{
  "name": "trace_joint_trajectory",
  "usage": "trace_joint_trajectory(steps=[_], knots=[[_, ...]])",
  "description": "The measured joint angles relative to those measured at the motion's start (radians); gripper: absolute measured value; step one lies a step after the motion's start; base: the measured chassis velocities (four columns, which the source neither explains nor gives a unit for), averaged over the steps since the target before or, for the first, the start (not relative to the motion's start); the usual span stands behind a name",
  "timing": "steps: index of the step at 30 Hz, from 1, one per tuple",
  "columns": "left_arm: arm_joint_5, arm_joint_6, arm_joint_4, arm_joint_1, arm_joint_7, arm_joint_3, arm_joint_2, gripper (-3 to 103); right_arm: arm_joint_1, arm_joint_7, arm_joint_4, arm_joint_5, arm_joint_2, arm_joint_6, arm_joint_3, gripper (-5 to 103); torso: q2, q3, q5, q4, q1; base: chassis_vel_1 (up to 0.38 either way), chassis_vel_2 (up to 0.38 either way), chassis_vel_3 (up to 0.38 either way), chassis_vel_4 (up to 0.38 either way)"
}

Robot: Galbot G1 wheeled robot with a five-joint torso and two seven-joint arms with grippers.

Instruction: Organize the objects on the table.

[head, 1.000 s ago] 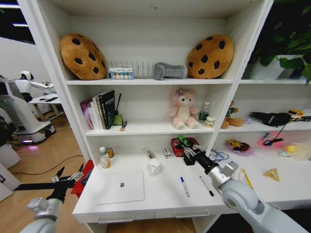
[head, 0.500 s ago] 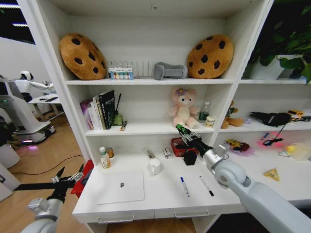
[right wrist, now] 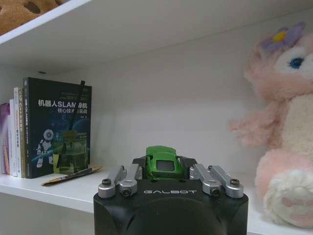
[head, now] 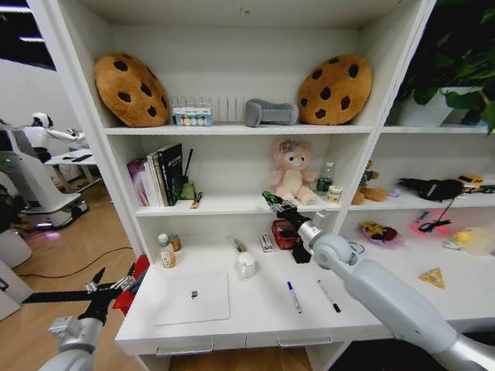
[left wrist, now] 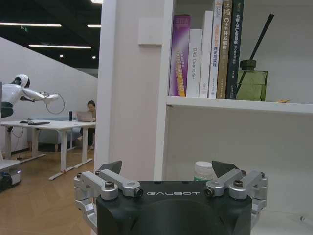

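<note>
My right gripper (head: 272,202) is shut on the tiny green toy car (head: 267,198) and holds it level with the middle shelf (head: 224,204), just left of the pink plush (head: 292,172). The right wrist view shows the car (right wrist: 162,159) pinched between the fingers (right wrist: 120,177). On the white table (head: 255,323) lie a silver laptop (head: 193,297), a white mug (head: 247,265), a blue marker (head: 294,296), a black marker (head: 329,296), small bottles (head: 165,251) and a yellow ruler (head: 393,284). My left gripper (head: 108,284) hangs open beside the table's left end, with its fingers (left wrist: 113,177) spread.
A red basket (head: 283,234) stands at the back of the table under the right arm. Books (head: 158,176), a green diffuser bottle (head: 186,188) and a pencil (head: 196,200) occupy the middle shelf's left part. Cookie cushions (head: 131,90) sit on the top shelf.
My right gripper has risen and moved left with the green toy car, from above the red basket to the middle shelf beside the plush. The left arm has stayed put.
</note>
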Motion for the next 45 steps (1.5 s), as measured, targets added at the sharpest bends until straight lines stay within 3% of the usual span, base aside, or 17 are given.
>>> trace_joint_trajectory(steps=[7,22,45], knots=[[-0.005,-0.002,0.004,0.012,0.002,-0.01,-0.006,100,0.098,0.004,-0.086,0.006,0.052,-0.003,-0.1,37,0.0,0.0,0.0001,0.0,0.0,0.0,0.0,0.0,0.0],[-0.011,-0.01,0.017,0.005,0.006,-0.011,-0.008,100,0.277,0.005,-0.219,0.038,0.09,-0.009,-0.228,37,0.0,0.0,0.0,0.0,0.0,0.0,0.0,0.0,0.0],[-0.014,-0.031,0.049,0.002,0.013,-0.017,-0.008,100,0.32,0.017,-0.294,0.062,0.131,-0.018,-0.312,37,0.0,0.0,0.0002,0.0,0.0,0.0,0.0,0.0,0.0]])
